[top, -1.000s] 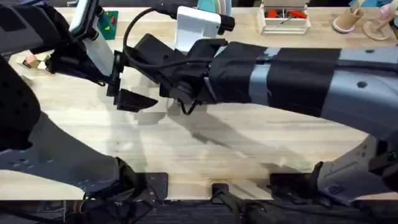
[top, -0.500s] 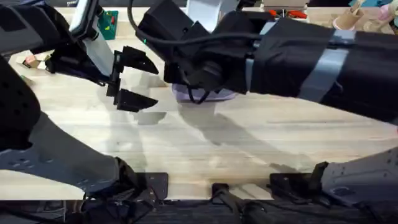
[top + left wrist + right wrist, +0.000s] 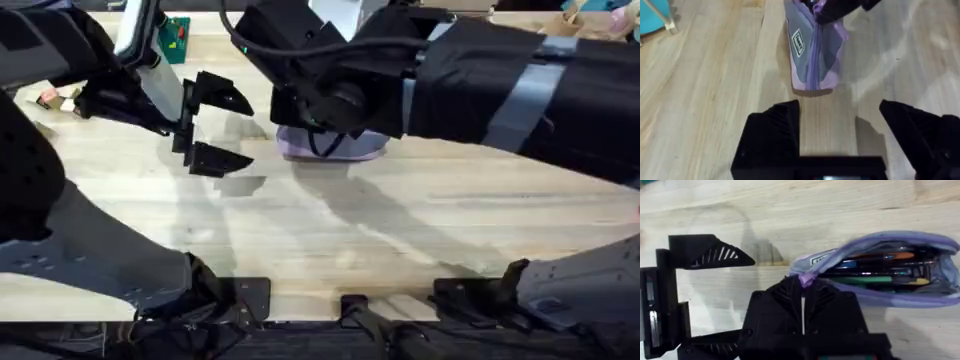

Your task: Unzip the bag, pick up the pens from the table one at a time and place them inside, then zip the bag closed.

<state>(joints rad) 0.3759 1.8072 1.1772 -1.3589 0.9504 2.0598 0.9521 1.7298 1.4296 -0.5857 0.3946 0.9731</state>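
Right wrist view shows pens (image 3: 880,271) inside the open bag (image 3: 875,250).

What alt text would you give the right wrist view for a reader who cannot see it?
The right pincer, closed on the zipper pull, holds one end of a lilac pencil pouch lying open on the pale wooden table, with several pens visible inside. Beside it, the left pincer stands open.

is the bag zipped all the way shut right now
No, in the right wrist view the bag gapes open along its length, with pens visible inside.
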